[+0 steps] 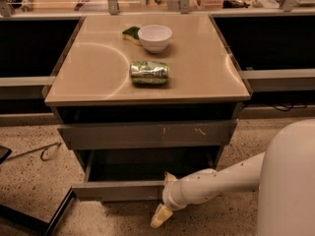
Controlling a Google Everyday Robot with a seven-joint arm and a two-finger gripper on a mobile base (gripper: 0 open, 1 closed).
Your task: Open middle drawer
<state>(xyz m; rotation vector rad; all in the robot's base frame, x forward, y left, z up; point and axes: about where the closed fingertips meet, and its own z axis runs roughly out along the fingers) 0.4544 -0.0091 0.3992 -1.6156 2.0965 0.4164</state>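
The middle drawer (118,191) is a plain grey front, pulled well out from the cabinet, with its dark inside (147,167) showing behind it. My gripper (166,196) is at the drawer front's right part, against its upper edge, on the end of my white arm (221,181), which reaches in from the right. Above is the larger grey front (147,134) with pale scratch marks; it is closed. The lowest front is hidden under the pulled-out drawer.
On the tan cabinet top (93,77) lie a green can (149,73) on its side, a white bowl (155,37) and a sponge (131,33). My white body (288,181) fills the lower right. A black frame (54,215) and a cable (44,151) lie on the speckled floor at the left.
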